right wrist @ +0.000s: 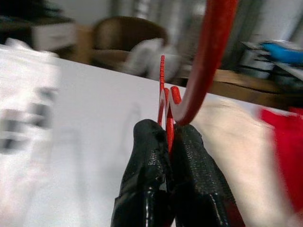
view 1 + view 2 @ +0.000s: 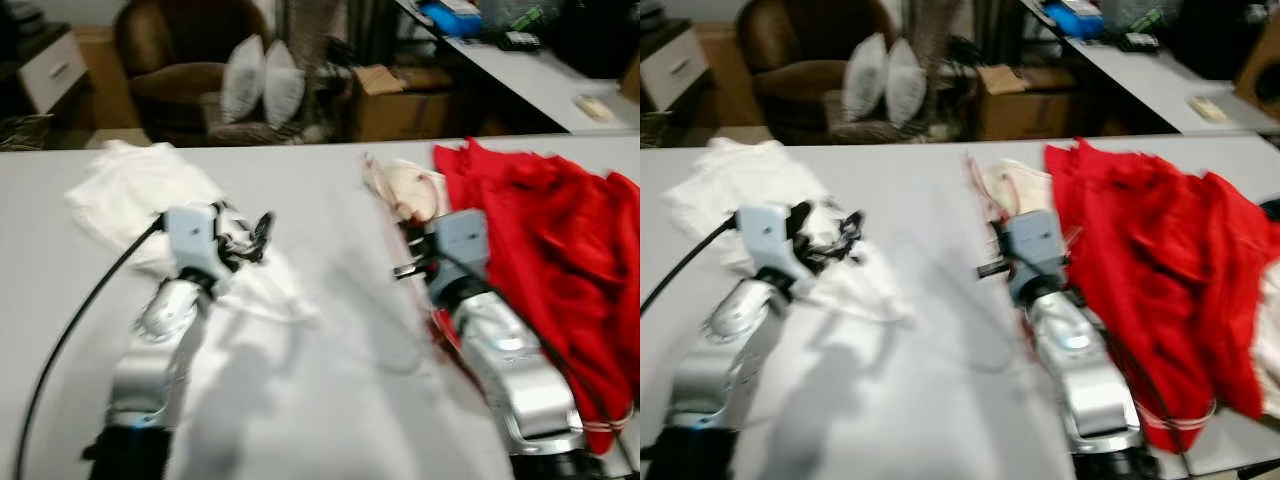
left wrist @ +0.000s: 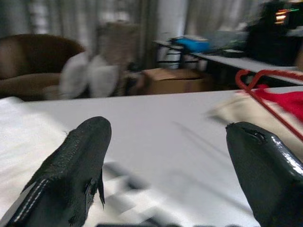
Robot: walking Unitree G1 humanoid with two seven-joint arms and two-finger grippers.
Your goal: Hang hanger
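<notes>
Red hanger [image 1: 208, 56] pinched tight in the right gripper [image 1: 169, 142], hook end rising beyond the fingertips, beside the red garment [image 2: 545, 235]; left gripper [image 3: 165, 165] spread, nothing between its fingers, well left

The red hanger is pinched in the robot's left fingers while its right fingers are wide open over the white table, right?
Not quite, the sides are swapped. The right wrist view shows the right gripper pinching the red hanger with its fingers closed on it. The left wrist view shows the left gripper with its fingers wide open over the white table.
</notes>
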